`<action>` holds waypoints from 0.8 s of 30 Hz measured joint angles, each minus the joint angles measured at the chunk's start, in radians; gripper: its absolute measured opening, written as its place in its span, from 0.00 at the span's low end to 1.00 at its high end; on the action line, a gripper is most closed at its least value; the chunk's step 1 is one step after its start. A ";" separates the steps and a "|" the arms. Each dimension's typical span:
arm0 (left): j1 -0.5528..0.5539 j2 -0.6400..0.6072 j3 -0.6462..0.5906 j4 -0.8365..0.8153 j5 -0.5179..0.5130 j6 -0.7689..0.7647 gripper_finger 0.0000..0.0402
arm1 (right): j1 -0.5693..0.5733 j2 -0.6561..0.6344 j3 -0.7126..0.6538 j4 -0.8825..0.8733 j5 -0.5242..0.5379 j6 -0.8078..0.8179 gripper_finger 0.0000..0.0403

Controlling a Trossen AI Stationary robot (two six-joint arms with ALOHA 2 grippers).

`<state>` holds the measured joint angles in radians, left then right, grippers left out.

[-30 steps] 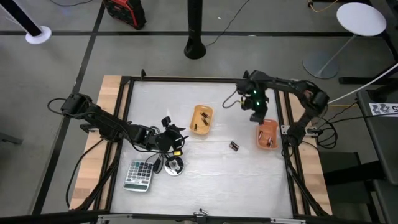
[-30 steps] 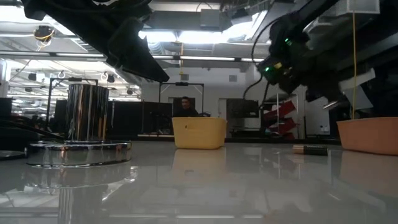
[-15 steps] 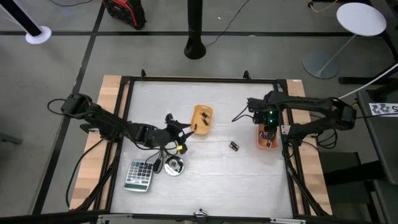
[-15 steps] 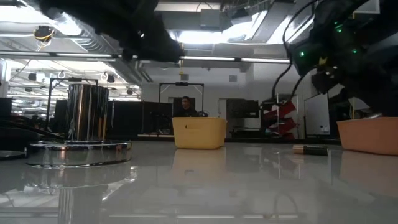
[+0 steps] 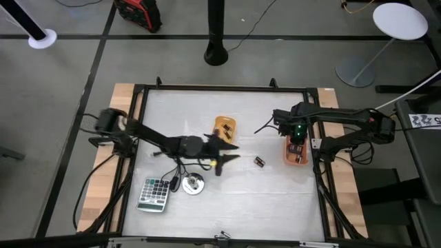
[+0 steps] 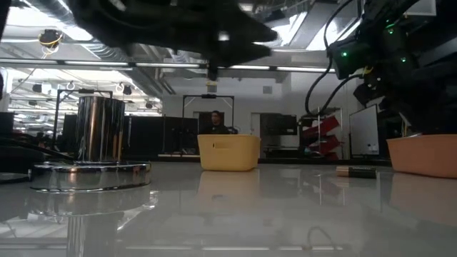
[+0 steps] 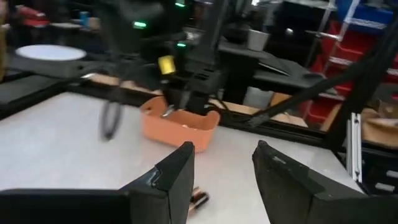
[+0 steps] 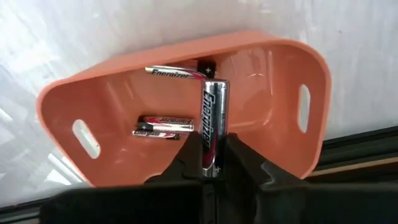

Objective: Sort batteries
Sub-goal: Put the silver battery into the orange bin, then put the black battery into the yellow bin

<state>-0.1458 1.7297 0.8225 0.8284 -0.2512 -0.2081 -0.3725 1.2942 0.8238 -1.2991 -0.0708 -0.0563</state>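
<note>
My right gripper (image 5: 296, 140) hangs over the orange bin (image 5: 297, 156) at the table's right edge, shut on a silver and black battery (image 8: 209, 124). Four more batteries (image 8: 163, 127) lie on the bin's floor (image 8: 249, 93). My left gripper (image 5: 228, 153) is open above the table's middle, just beside the yellow bin (image 5: 224, 126), which holds batteries. Two loose dark batteries lie flat on the table ahead of its fingers, also visible as the loose batteries (image 7: 199, 198) in the left wrist view. My right gripper pinches the battery by its lower end (image 8: 209, 163) between the two fingers (image 8: 244, 157). The fingers run along the battery, and most of its length sticks out past them. It is lifted clear, over the open orange bin (image 8: 292, 68).
A calculator (image 5: 154, 193) and a round metal disc with a cable (image 5: 193, 184) lie near the table's left front. A black frame (image 5: 315, 131) runs along the table's edges. Between the loose batteries and the near edge is bare white surface.
My left gripper has swung toward the table's right, past the yellow bin, toward the loose batteries. My right gripper has come from the far right part of the table toward the near edge, stopped over the orange bin and then stayed there, still holding its battery.
</note>
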 joint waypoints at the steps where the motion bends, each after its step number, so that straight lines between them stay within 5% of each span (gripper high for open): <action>1: 0.004 0.034 0.035 0.001 0.022 0.008 0.39 | 0.000 0.000 0.000 0.001 0.001 0.000 0.10; 11: 0.010 0.319 0.407 -0.005 0.089 0.111 0.39 | 0.000 0.000 0.000 0.000 0.018 0.000 0.35; 17: 0.020 0.424 0.592 -0.050 0.281 0.205 0.39 | 0.000 0.000 0.000 -0.041 0.018 -0.001 0.36; 24: 0.031 0.489 0.767 -0.366 0.318 0.266 0.39 | 0.000 -0.011 0.065 -0.153 0.019 -0.011 0.34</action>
<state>-0.1150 2.2183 1.5894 0.4625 0.0673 0.0583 -0.3729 1.2835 0.8889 -1.4521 -0.0522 -0.0673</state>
